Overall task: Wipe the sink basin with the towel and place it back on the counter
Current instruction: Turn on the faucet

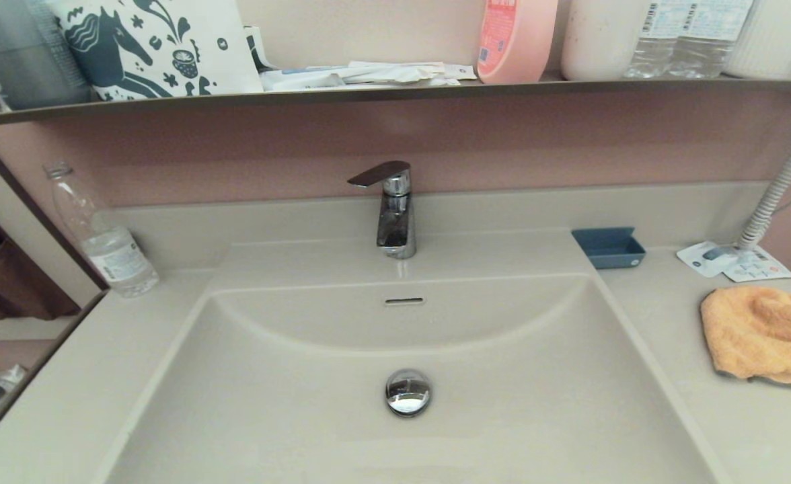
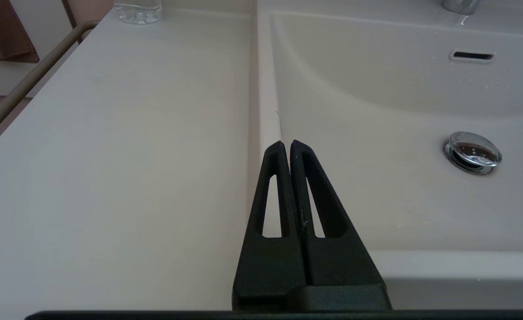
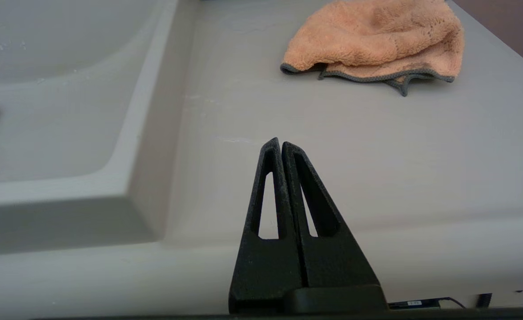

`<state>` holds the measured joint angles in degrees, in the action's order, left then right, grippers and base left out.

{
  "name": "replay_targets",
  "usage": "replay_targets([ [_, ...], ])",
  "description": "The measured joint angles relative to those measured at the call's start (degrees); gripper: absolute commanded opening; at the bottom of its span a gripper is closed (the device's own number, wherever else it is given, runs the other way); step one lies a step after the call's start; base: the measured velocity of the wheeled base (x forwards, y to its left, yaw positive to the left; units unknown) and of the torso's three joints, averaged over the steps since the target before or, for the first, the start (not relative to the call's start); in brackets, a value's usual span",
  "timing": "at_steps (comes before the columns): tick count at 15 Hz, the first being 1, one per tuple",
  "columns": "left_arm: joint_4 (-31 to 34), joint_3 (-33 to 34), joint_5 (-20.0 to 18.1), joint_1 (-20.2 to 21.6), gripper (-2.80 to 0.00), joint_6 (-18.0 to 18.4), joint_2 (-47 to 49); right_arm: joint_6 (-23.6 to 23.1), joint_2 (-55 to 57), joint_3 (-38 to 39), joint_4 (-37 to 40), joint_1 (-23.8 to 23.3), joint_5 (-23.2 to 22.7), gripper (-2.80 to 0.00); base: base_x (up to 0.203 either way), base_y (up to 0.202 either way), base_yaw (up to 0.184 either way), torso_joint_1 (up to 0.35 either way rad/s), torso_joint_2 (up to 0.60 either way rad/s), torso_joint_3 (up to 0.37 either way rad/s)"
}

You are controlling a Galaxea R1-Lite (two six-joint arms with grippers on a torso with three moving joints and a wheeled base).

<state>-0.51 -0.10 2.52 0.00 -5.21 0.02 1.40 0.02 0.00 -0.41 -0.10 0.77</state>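
The beige sink basin (image 1: pixel 503 417) fills the middle of the head view, with its chrome drain plug (image 1: pixel 407 392) and overflow slot (image 1: pixel 404 301). The orange-peach towel (image 1: pixel 762 333) with grey trim lies crumpled on the counter (image 1: pixel 671 316) to the right of the basin. Neither arm shows in the head view. My right gripper (image 3: pixel 280 143) is shut and empty, low at the counter's front edge, well short of the towel (image 3: pixel 372 40). My left gripper (image 2: pixel 286 144) is shut and empty, near the front over the basin's left rim (image 2: pixel 266 102).
A chrome faucet (image 1: pixel 392 208) stands behind the basin. A blue soap dish (image 1: pixel 609 247), paper cards (image 1: pixel 732 261) and a coiled hose (image 1: pixel 782 178) sit at the back right. A clear water bottle (image 1: pixel 103 235) stands at the back left. A cluttered shelf (image 1: pixel 395 91) runs above.
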Motion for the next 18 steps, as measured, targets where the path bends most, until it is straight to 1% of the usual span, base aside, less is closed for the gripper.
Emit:
replay_targets([
  [7, 0.07, 0.0, -0.11, 0.0, -2.8, 0.41, 0.0, 0.0, 0.0, 0.0, 0.0, 0.0, 0.0, -2.8, 0.0, 0.0, 0.0, 0.0, 0.0, 0.0],
  [12, 0.11, 0.0, 0.06, 0.0, -2.8, -0.09, 0.0, 0.0, 0.0, 0.0, 0.0, 0.0, 0.0, -2.8, 0.0, 0.0, 0.0, 0.0, 0.0, 0.0],
  [14, -1.73, -0.48, 0.12, 0.0, -2.8, -0.91, 0.0, 0.0, 0.0, 0.0, 0.0, 0.0, 0.0, -2.8, 0.0, 0.0, 0.0, 0.0, 0.0, 0.0],
  [16, -3.15, -4.11, -0.93, 0.0, -2.8, -0.83, 0.1, 0.0, 0.0, 0.0, 0.0, 0.0, 0.0, -2.8, 0.0, 0.0, 0.0, 0.0, 0.0, 0.0],
  [18, -1.77, -9.51, -4.05, 0.0, -2.8, -0.74, 1.92, 0.0, 0.0, 0.0, 0.0, 0.0, 0.02, -2.8, 0.0, 0.0, 0.0, 0.0, 0.0, 0.0],
])
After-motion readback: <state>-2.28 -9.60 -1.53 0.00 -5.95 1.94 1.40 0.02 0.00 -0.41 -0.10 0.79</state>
